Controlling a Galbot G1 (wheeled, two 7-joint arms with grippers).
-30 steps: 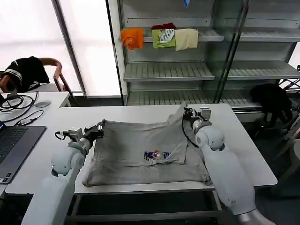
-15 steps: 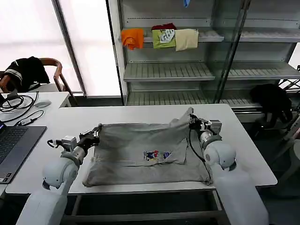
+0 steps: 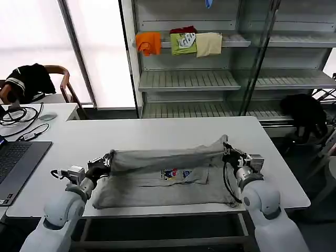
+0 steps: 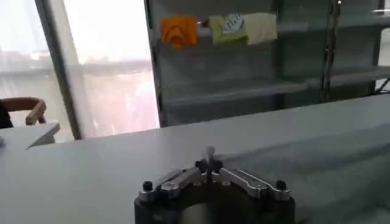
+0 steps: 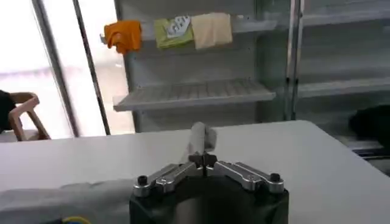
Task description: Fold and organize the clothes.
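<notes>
Both grippers have pulled back toward the robot since 1 s ago, dragging the far edge of the grey T-shirt (image 3: 163, 176) over its near half. Left gripper (image 3: 106, 159) has its jaws together, clamped on the shirt's left corner; right gripper (image 3: 226, 145) likewise on the right corner (a cloth tuft sticks up between the fingers). Shirt lies on the white table (image 3: 157, 131), its chest print (image 3: 176, 173) just below the fold.
</notes>
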